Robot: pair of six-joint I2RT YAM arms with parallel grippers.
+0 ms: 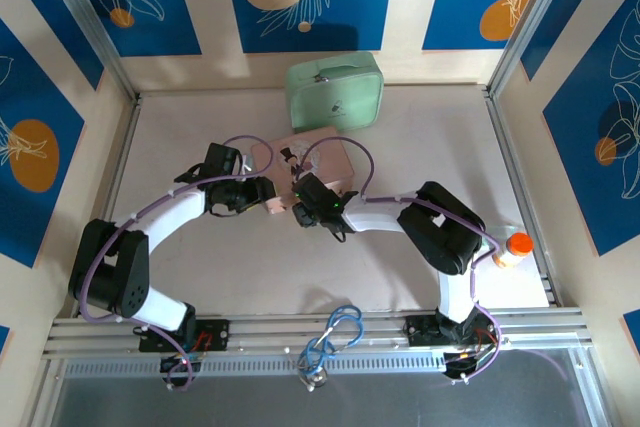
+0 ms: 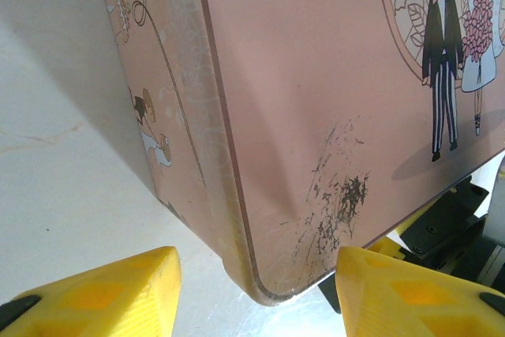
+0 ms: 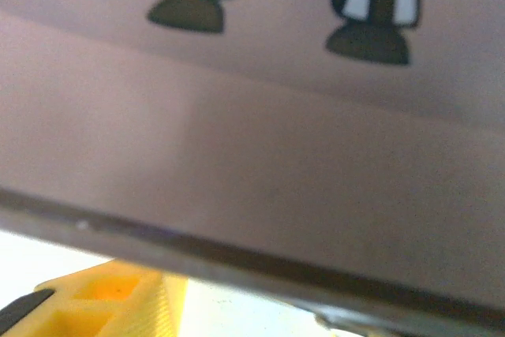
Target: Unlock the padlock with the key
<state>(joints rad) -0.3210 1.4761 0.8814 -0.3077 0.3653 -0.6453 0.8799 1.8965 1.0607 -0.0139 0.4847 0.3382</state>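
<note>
Yellow fingertips (image 2: 87,293) of the left gripper (image 2: 252,297) are standing apart at the bottom of the left wrist view, and the scuffed, rounded corner of the pink case (image 2: 331,116) is sitting between them. Whether either pad is touching it is hard to tell. Behind that corner, black and yellow parts of the right gripper (image 2: 442,230) are poking in, cut off by the frame edge.

In the right wrist view the case is lying so close to the lens that its side is blurring. One yellow finger (image 3: 102,297) is peeking out beneath its edge and the other is hidden, so I cannot tell whether that pincer is apart or together.

From above, both arms are bending inward from their bases, elbows out. They are meeting at the near edge of the case in the middle of the table (image 1: 250,282), with the left gripper (image 1: 268,197) reaching in from the left and the right gripper (image 1: 303,209) from the right.

The padlock (image 1: 289,155) cannot be made out from above. A green case (image 1: 335,92) is lying beyond, an orange bottle (image 1: 516,247) is standing at the right edge, and a blue cable loop (image 1: 338,337) is lying across the near rail.
</note>
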